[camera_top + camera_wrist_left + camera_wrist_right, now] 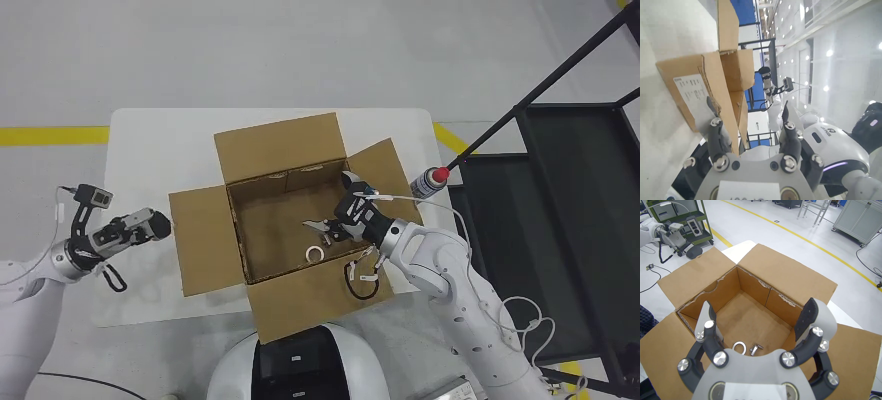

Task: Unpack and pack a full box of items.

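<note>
Top view shows the cardboard box (280, 150) open on the white table (150, 140), its four flaps splayed outward; the widest strip of table lies beyond the box's left flap. My right gripper (759, 306) reaches in over the box's right-hand rim, fingers wide apart, holding nothing. My left gripper (747, 104) sits at the outer edge of the box's left flap, fingers also spread; whether they touch cardboard I cannot tell. A red-capped spray can (430, 181) sits just beyond the right flap, a black rack (560, 230) farther out. Right wrist view picks out a white ring (739, 346) and a small metal piece (756, 348) on the box floor, toward its near wall.
</note>
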Controlling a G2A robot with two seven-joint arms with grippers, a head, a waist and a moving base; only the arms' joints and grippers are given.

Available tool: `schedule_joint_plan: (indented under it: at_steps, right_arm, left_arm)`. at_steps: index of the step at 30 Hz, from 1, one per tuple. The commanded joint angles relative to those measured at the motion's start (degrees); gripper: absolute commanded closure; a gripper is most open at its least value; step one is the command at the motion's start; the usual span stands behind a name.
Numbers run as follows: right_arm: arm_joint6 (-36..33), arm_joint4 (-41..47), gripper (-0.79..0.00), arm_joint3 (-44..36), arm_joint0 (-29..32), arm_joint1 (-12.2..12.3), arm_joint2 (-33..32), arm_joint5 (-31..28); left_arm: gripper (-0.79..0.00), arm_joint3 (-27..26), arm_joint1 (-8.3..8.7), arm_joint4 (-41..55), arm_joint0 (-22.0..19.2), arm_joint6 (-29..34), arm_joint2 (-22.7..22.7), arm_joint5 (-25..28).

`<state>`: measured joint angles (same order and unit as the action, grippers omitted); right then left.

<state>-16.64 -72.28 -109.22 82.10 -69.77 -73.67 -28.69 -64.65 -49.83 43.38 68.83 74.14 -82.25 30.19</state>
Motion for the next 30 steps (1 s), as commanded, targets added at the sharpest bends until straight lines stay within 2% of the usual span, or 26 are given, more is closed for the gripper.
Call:
schedule_joint_plan:
  at_steps: [1, 8, 17, 21, 25, 30]
  right_arm:
    - [0.0, 0.0, -0.785, 0.0, 0.0, 0.0, 0.0, 0.0]
    - [-1.7, -0.6, -0.785, -0.3, 0.0, 0.0, 0.1, 1.0]
    - [-31.3, 3.8, -0.785, -7.2, -2.5, -0.3, 4.0, 10.7]
    - [-38.0, 8.1, -0.785, -6.4, -3.6, -0.6, 4.9, 15.5]
    - [-39.3, 13.2, -0.785, -3.6, -4.9, -0.9, 4.8, 18.8]
    - [-39.3, 13.2, -0.785, -3.6, -4.9, -0.9, 4.8, 18.8]
  left_arm:
    - [-0.785, 1.7, -0.22, 1.2, -0.4, -1.7, -0.2, 1.6]
    - [-0.785, 2.4, -0.28, 1.0, -0.6, -2.4, -0.3, 2.3]
    - [-0.785, 2.4, -0.28, 1.0, -0.6, -2.4, -0.3, 2.3]
    - [-0.785, 2.4, -0.28, 1.0, -0.6, -2.4, -0.3, 2.3]
    - [-0.785, 2.4, -0.28, 1.0, -0.6, -2.4, -0.3, 2.3]
    - [-0.785, 2.4, -0.28, 1.0, -0.6, -2.4, -0.3, 2.3]
